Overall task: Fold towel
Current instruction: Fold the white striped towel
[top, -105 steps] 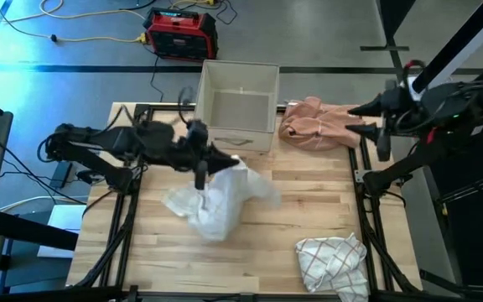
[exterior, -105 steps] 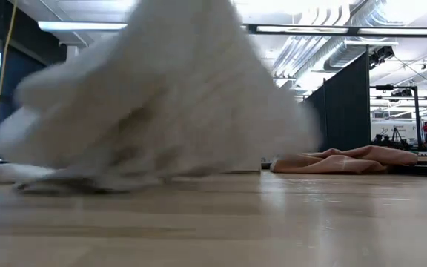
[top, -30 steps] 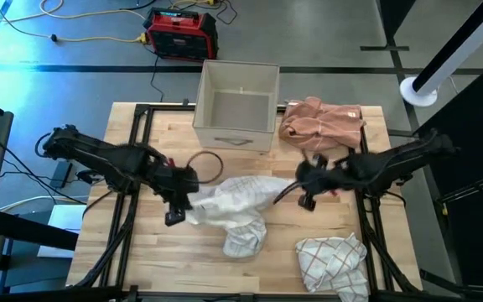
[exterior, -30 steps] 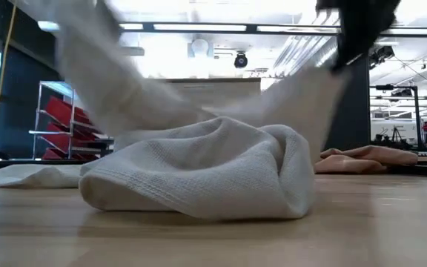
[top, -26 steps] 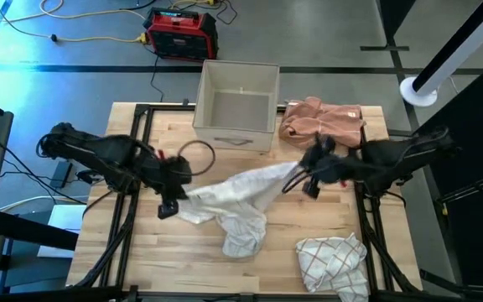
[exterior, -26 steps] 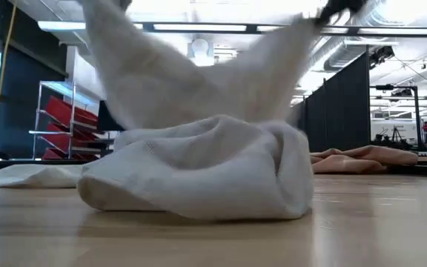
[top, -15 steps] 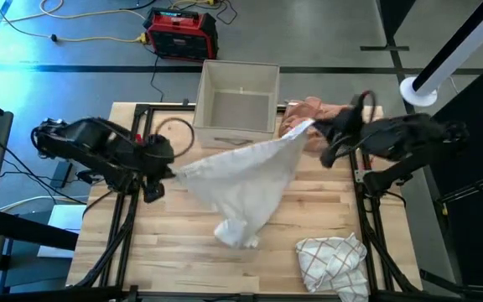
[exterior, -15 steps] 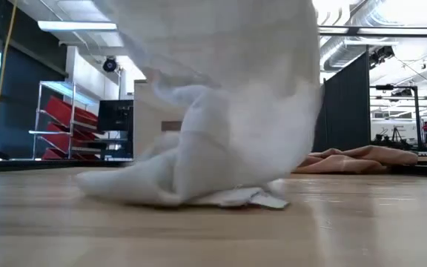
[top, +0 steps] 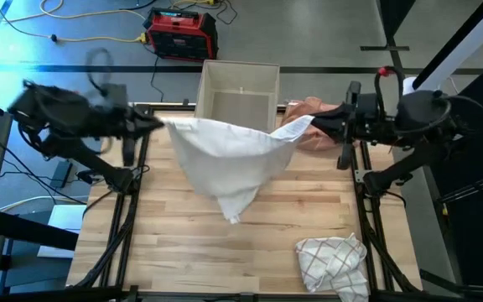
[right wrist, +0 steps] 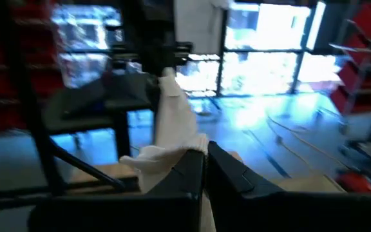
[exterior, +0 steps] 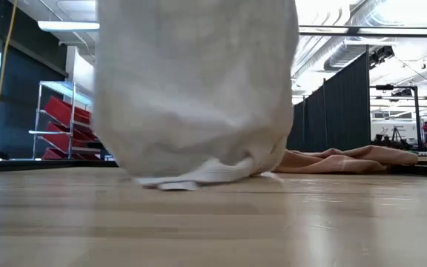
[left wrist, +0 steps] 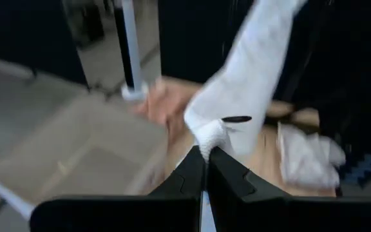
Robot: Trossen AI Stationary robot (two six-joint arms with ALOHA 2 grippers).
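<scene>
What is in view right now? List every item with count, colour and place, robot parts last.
white towel: one, white, stretched in the air between both arms, its lowest corner touching the table.
pink cloth: one, pink, bunched at the table's far right, beside the box.
checked cloth: one, white with dark lines, crumpled at the table's near right corner.
box: one, pale beige, open, at the table's far middle edge.
table: one, light wood.
red case: one, red and black, on the floor beyond the table.
left gripper: fingers shut on the white towel's left corner.
right gripper: fingers shut on its right corner.
</scene>
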